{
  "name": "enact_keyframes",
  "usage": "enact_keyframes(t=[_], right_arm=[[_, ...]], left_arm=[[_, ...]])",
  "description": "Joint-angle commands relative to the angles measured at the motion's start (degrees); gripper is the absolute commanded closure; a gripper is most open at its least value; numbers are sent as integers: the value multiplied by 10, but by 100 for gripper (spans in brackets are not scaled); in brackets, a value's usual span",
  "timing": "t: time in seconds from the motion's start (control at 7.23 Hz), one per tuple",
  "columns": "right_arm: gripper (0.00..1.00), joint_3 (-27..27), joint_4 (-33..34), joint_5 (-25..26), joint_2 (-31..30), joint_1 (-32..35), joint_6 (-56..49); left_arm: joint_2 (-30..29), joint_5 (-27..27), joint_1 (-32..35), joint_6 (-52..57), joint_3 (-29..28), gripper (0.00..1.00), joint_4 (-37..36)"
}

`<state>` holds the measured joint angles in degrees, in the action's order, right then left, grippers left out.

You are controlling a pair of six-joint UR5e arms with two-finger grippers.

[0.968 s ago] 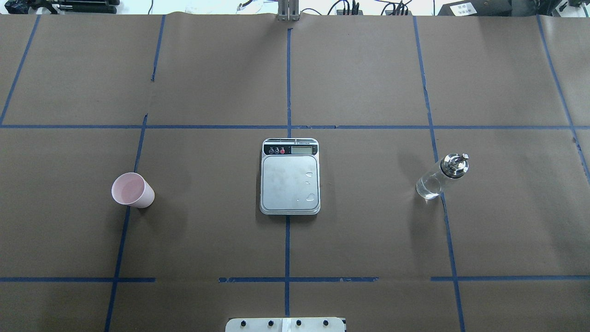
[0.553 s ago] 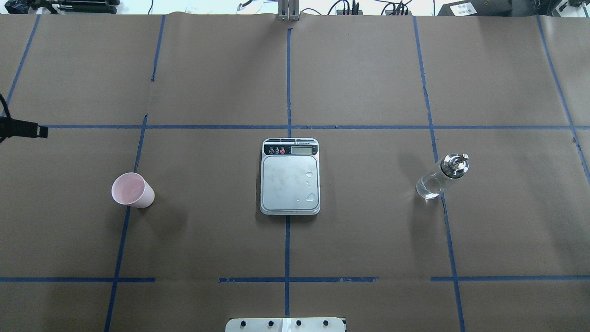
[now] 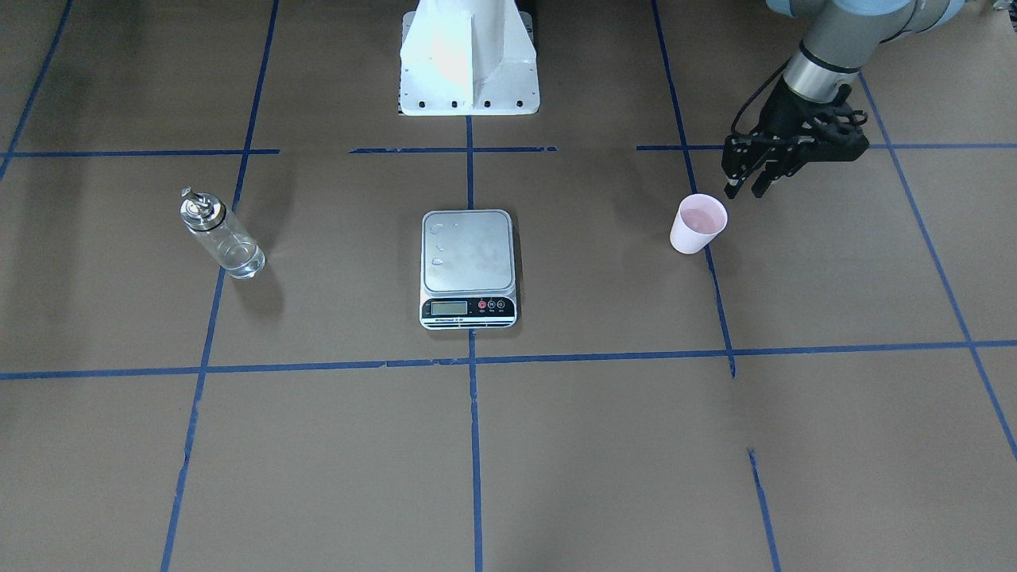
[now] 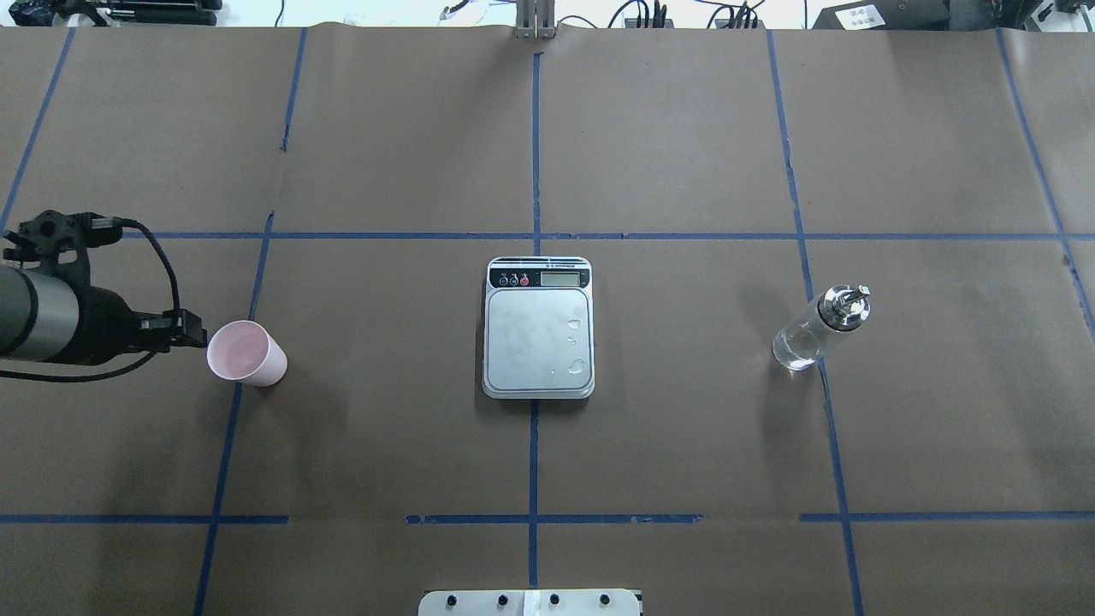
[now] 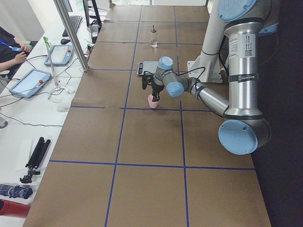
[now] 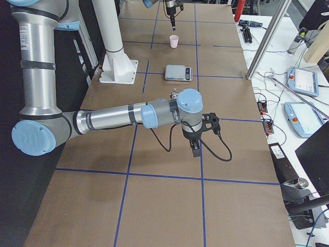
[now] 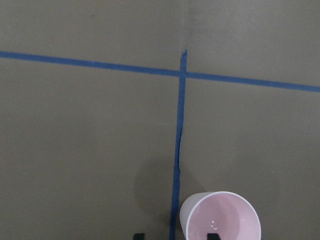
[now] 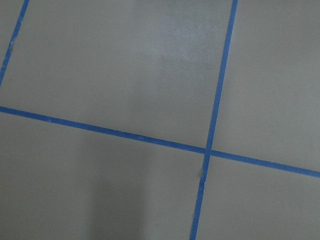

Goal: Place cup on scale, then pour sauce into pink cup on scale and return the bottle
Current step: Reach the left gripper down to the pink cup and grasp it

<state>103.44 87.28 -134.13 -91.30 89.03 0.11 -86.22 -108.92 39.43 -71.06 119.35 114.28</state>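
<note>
The cup [image 4: 246, 352] stands upright on the brown-papered worktop [image 4: 684, 445], toward its left end and about midway between the robot's edge and the far edge. Its base touches a blue tape line [image 4: 224, 445]. The left end effector [image 3: 743, 193] hovers just over it, on the side nearer the left end — fingers apart, pointing down, clamped on nothing. In the left wrist view one dark fingertip [image 7: 213, 235] shows over the cup's open mouth and the other fingertip [image 7: 139, 235] outside the rim, so the cup's wall lies under the gap. Whether a finger touches the rim I cannot tell.

The scale [image 4: 538, 328] lies flat at the worktop's middle, well apart from the cup, its black display strip turned toward the far edge, away from the robot. A few clear droplets [image 4: 580, 366] sit on its steel platform. The bottle [image 4: 819, 329] stands upright toward the right end, roughly as far from the scale as the cup is on the other side, with its metal spout cap on top.

The right arm [image 6: 113, 119] reaches out low over the worktop's right end, beyond the bottle. The right end effector [image 6: 196, 151] points down above bare paper — it shows only from the side camera, so I cannot tell whether its fingers are apart or together. The right wrist view has only paper and crossing tape lines.
</note>
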Motion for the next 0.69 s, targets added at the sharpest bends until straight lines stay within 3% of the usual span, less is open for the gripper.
enact_keyframes(t=[0.0, 0.55], right_arm=[[0, 1, 0, 0, 0, 0, 1], [0, 1, 0, 0, 1, 0, 1]], left_arm=[[-12, 9, -18, -11, -16, 48, 0], [-17, 14, -25, -8, -45, 48, -1]])
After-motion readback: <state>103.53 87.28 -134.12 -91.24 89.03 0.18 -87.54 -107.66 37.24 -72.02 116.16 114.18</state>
